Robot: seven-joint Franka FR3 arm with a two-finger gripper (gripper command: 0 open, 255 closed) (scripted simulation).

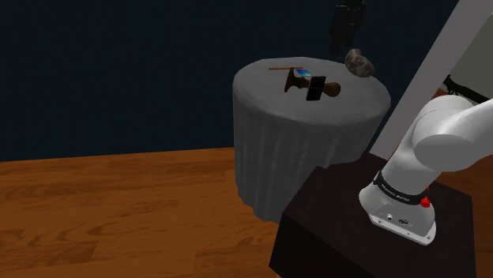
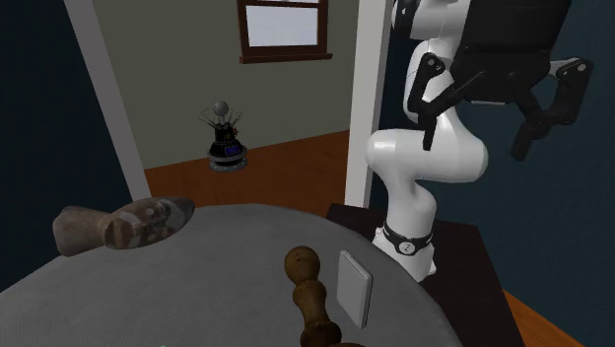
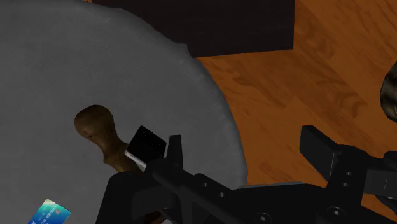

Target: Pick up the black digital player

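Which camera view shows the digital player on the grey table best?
The second exterior view: the digital player appears close and whole, tilted up, its grey side showing. In the shoulder view the digital player is small and far, black face visible. In the wrist view the digital player sits partly behind a gripper finger.

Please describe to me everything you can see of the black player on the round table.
The player is a thin flat rectangle, black on its face, with a pale grey back and edge. It stands tilted on the grey round table, seemingly leaning against a brown wooden handle. The open claw hangs above and does not touch it.
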